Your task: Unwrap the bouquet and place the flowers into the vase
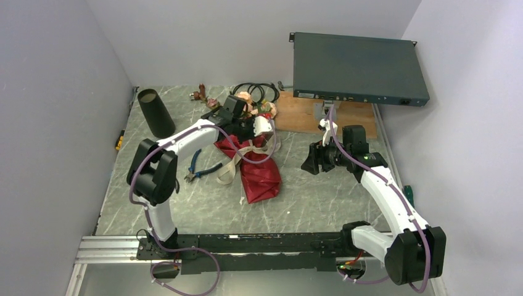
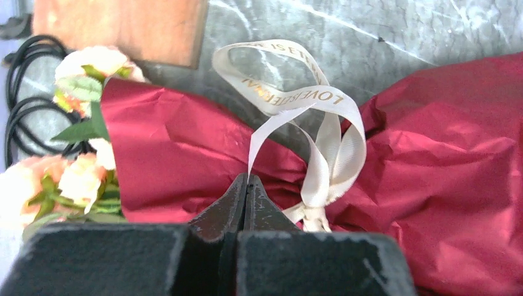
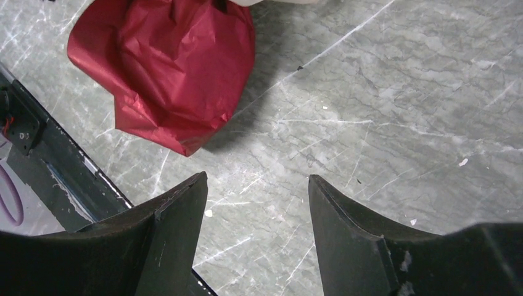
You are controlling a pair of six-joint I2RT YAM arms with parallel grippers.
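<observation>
Bouquet [image 1: 258, 169]: lying on its side mid-worktop, blooms toward the far wall, wrapped end toward the arm bases
Paper [image 2: 179, 154]: crinkled red, closed around the stems, pinched in at the waist
Ribbon [image 2: 336, 132]: beige with gold lettering, knotted at the waist of the wrap, one loop standing up, one strand dropping straight into the left jaws
Left jaws: pressed tight together, nipping that ribbon strand just over the red paper
Right jaws: spread wide, gripping nothing, above bare worktop [image 3: 401, 123], near the wrapped end of the bouquet but apart from it
Flowers [image 2: 80, 179]: pink and peach heads with green leaves, poking out of the far end of the paper, just beside a black cable coil [image 1: 259, 91]
Vase [image 1: 155, 112]: dark, tapered, standing at the far left corner, well apart from the bouquet
Pliers [image 1: 198, 166]: blue-handled, flat on the worktop, left of the bouquet
Back right: wooden board [image 1: 308, 117] under a dark flat rack unit [image 1: 358, 68]
</observation>
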